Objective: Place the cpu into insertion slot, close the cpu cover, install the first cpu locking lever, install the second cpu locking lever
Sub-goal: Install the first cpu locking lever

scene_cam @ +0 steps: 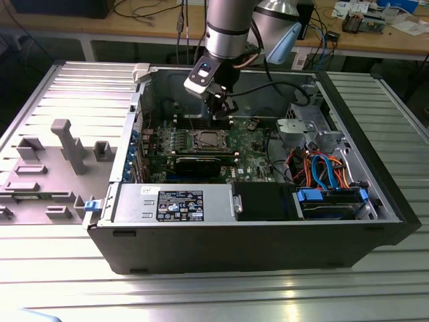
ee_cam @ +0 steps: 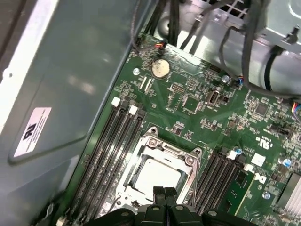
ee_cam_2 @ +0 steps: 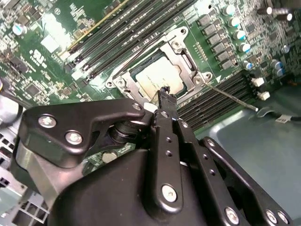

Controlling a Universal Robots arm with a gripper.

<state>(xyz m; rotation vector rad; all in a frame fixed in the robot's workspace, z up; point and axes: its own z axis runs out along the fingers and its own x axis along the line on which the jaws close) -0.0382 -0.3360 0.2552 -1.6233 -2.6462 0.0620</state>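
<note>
The tool [ee_cam: 164, 192] hides the near edge of the cpu [ee_cam: 155, 175] in both wrist views; its fingers are pressed together, holding nothing. The cpu lies flat in the insertion slot [ee_cam: 159, 173], metal top up, with the cpu cover [ee_cam: 189, 160] shut around it. Long memory slots [ee_cam: 106, 150] flank both sides closely. In the exterior view, the arm [scene_cam: 228, 30] hangs inside the open computer case [scene_cam: 234, 235].

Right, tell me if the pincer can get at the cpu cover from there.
Probably yes: the pincer, fingers shut, hangs just above the cpu cover, and nothing lies between them.
</note>
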